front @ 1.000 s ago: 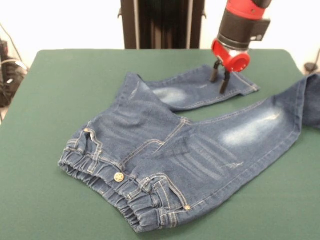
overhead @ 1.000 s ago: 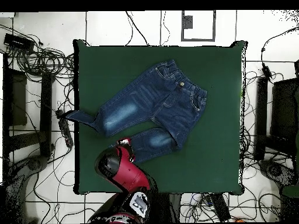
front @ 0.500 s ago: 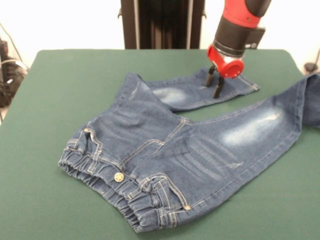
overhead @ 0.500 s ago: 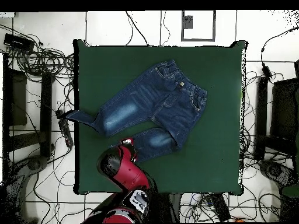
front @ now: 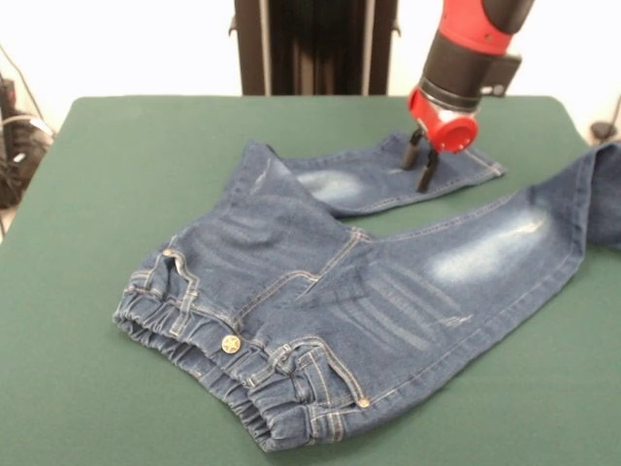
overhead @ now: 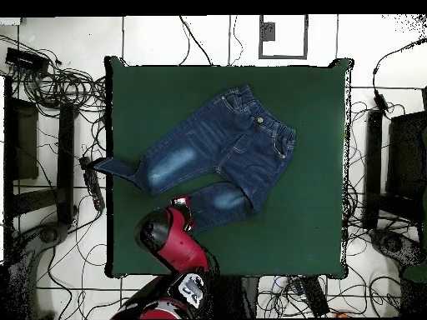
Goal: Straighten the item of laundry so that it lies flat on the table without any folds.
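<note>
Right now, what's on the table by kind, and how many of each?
Jeans: 1, with one leg end hanging past the table edge
Robot gripper: 1, open over the other leg's hem
Total: 2

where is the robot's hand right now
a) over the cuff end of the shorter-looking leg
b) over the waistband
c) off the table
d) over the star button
a: the hand hangs over the cuff end of the far leg of the jeans, well away from the waistband and button, which lie near the front of the table.
</note>
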Action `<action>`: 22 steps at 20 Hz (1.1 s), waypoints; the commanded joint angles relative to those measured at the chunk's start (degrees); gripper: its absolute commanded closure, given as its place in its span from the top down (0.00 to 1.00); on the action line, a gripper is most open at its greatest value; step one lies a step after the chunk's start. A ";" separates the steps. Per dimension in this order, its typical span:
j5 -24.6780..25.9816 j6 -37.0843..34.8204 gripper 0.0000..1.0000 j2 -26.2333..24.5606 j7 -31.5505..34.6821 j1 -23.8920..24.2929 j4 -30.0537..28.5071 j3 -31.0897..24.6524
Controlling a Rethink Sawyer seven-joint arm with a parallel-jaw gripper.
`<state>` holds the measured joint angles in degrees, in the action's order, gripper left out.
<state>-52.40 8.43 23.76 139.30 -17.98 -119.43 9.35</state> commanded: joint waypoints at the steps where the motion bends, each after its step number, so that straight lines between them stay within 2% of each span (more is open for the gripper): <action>1: -5.43 -0.42 1.00 -0.68 15.32 -2.48 5.42 -4.40; 7: -7.45 -3.77 1.00 0.13 13.26 -3.82 5.09 -2.62; 10: -9.24 -9.81 1.00 1.29 12.55 -7.17 5.39 2.04; 17: -6.77 -20.17 1.00 1.96 16.37 -11.81 8.18 9.76; 22: -5.62 -22.62 1.00 2.18 18.00 -12.73 9.05 11.41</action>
<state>-56.60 -7.92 25.64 139.34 -29.69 -116.01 20.85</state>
